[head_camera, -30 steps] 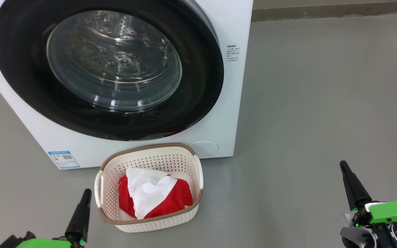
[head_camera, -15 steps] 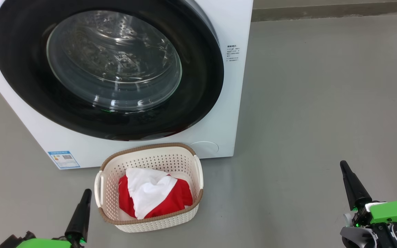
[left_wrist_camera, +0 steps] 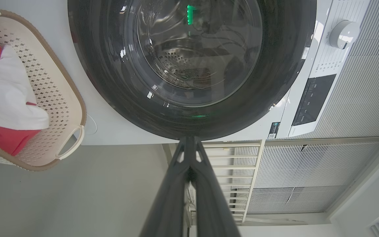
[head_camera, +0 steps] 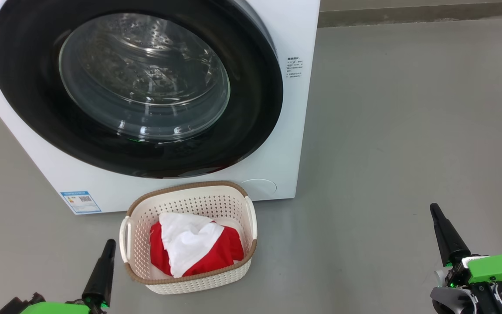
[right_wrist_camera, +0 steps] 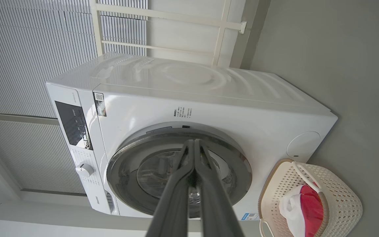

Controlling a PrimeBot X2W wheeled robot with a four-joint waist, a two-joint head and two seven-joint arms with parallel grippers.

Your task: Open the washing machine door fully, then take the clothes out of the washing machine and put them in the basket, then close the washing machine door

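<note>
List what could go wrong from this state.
1. The washing machine door looks flush, but its latch isn't visible; it may not be caught.
2. The left gripper, shut, sits close beside the basket; a forward move could shove it.
3. The clothes lie in the basket, but glare hides part of the drum; a piece could remain inside.

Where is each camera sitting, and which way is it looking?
Head view: on the robot's head, looking forward and down at the washing machine door and basket; left gripper and right gripper show at the bottom corners.
Left wrist view: on the left wrist, looking along its shut gripper at the door.
Right wrist view: on the right wrist, looking along its shut gripper at the washing machine.
Shared: all three show the door and the clothes in the basket.
</note>
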